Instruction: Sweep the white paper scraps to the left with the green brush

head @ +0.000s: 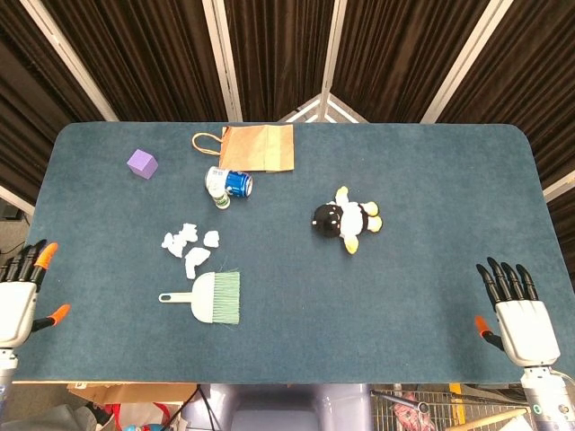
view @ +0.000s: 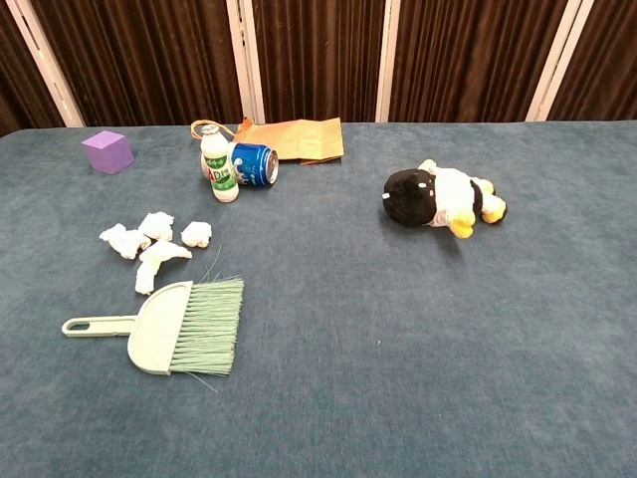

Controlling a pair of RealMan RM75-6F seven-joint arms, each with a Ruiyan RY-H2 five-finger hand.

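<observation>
A pale green brush (head: 210, 297) (view: 176, 326) lies flat on the blue table, handle pointing left and bristles right. Several white paper scraps (head: 190, 244) (view: 151, 242) lie just beyond it. My left hand (head: 20, 299) hovers at the table's near left edge, fingers spread and empty, far left of the brush. Over at the near right corner my right hand (head: 517, 316) is flat, fingers apart, holding nothing. Neither hand shows in the chest view.
A purple cube (head: 142, 163) sits far left. A brown paper bag (head: 255, 147), a blue can (head: 237, 183) and a small white bottle (head: 217, 189) stand behind the scraps. A black-and-white plush toy (head: 346, 218) lies at mid-table.
</observation>
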